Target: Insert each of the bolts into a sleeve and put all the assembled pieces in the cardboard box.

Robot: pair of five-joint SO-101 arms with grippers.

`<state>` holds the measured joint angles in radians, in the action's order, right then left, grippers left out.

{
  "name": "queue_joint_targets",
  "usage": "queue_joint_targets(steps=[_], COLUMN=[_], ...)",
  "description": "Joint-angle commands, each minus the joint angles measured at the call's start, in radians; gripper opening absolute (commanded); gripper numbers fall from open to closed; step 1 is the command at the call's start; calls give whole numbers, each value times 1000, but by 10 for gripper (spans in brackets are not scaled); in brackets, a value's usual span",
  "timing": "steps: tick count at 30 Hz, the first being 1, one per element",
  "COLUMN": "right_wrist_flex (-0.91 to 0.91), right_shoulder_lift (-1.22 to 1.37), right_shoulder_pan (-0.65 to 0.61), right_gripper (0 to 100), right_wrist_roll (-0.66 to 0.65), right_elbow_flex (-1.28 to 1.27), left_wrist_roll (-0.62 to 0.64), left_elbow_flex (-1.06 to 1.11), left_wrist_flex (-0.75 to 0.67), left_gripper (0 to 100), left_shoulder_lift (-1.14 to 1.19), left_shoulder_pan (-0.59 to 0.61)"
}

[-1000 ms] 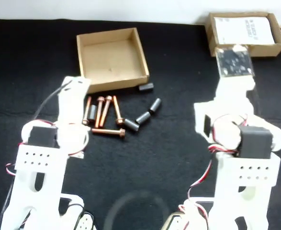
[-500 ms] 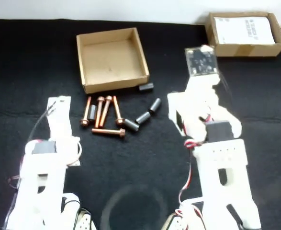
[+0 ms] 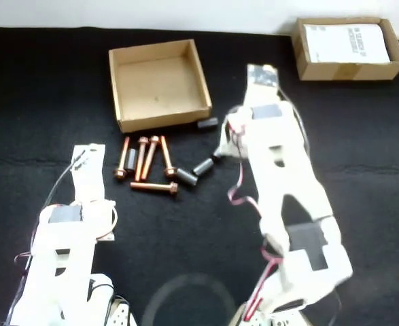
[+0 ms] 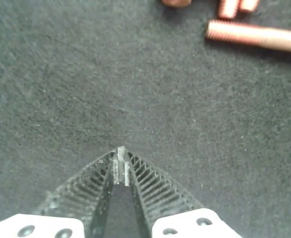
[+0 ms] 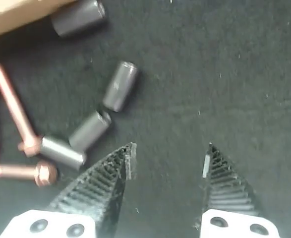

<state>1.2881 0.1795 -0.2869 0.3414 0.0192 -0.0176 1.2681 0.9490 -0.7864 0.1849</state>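
While both arms stand over the black counter (image 3: 49, 81), the left tool (image 4: 120, 156) is seen with its tips pressed together above a bare patch, near the copper bolts (image 3: 145, 159). The right tool (image 5: 169, 153) is held apart, with nothing between its tips, just beside the grey sleeves (image 5: 119, 85). Bolts and sleeves are laid loose and separate on the counter, outside the cardboard box (image 3: 160, 85). One of the sleeves is noted just beside its near corner.
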Motion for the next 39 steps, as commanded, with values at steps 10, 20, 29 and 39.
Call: queue_joint_targets(steps=[10,20,29,39], right_wrist_flex=[28,-5,-41,-39], right_shoulder_lift=[344,484,578,638], right_shoulder_pan=[-81,-88,-90,-81], right_gripper=[210,210,209,5], right_wrist_roll=[46,46,48,46], right_elbow_flex=[412,487,495,496], left_wrist_roll=[-6,-80,-80,-80], left_elbow_flex=[-104,-65,-64,-62], left_wrist_flex=[-52,-106,-107,-107], left_gripper=[10,10,10,10], left_shoulder_lift=[-2,-4,-2,-2], left_shoulder_pan=[102,102,102,102])
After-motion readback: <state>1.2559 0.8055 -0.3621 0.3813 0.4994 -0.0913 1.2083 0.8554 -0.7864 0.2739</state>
